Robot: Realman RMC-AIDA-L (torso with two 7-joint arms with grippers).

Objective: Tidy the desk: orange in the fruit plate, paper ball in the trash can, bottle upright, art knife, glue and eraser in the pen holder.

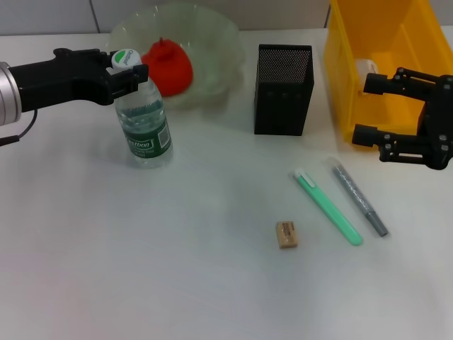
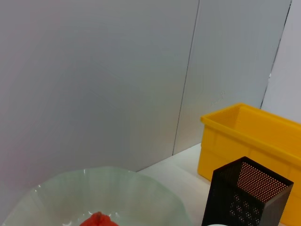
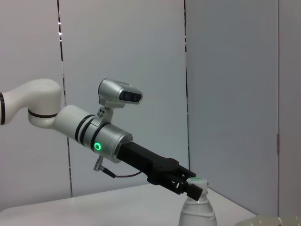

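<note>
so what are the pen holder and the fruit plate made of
The pen holder looks like black metal mesh with a matte finish: its walls are a fine perforated grid. The fruit plate looks like translucent pale-green glass or plastic; its fluted rim lets light through.

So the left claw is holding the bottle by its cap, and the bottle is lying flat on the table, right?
Not quite. The left claw is at the cap, but the bottle is standing upright on the table, not lying flat. The head view shows this, and the right wrist view agrees.
</note>
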